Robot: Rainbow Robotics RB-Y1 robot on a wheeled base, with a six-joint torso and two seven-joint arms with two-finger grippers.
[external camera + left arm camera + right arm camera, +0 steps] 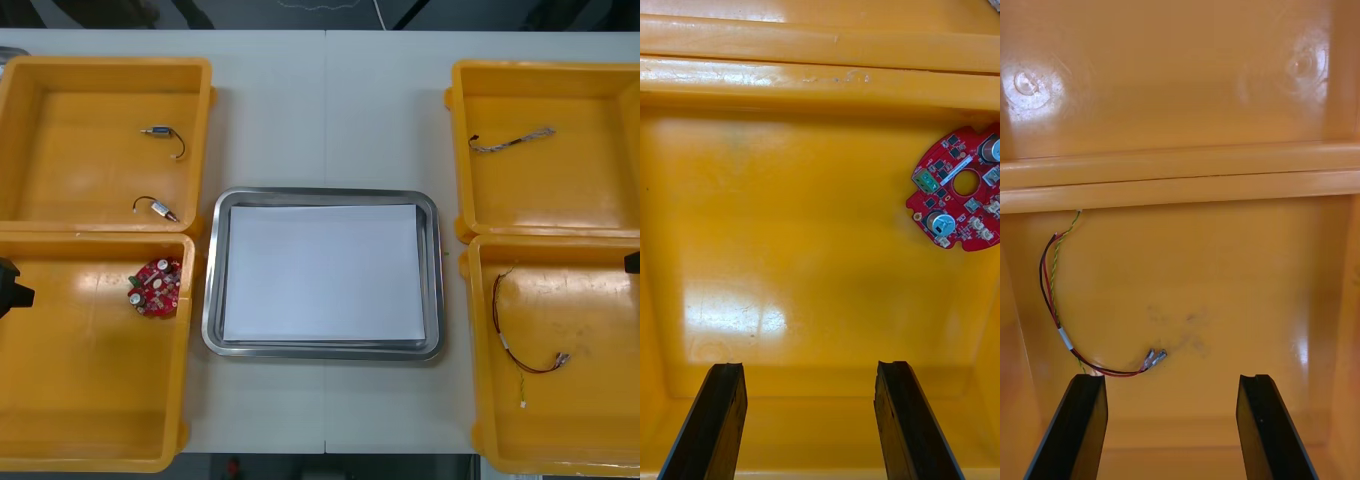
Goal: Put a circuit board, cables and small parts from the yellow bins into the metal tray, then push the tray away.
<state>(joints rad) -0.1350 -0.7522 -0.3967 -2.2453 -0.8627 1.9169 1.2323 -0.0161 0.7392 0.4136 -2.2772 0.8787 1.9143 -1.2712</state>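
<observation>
A shiny rectangular metal tray, white inside, sits at the frame's centre between four square yellow plastic bins. The round red circuit board lies in the lower-left bin, near its right wall. A thin red and yellow cable curls in the lower-right bin. The left gripper hangs over the lower-left bin, the right gripper over the lower-right — both with fingers spread wide, holding nothing.
</observation>
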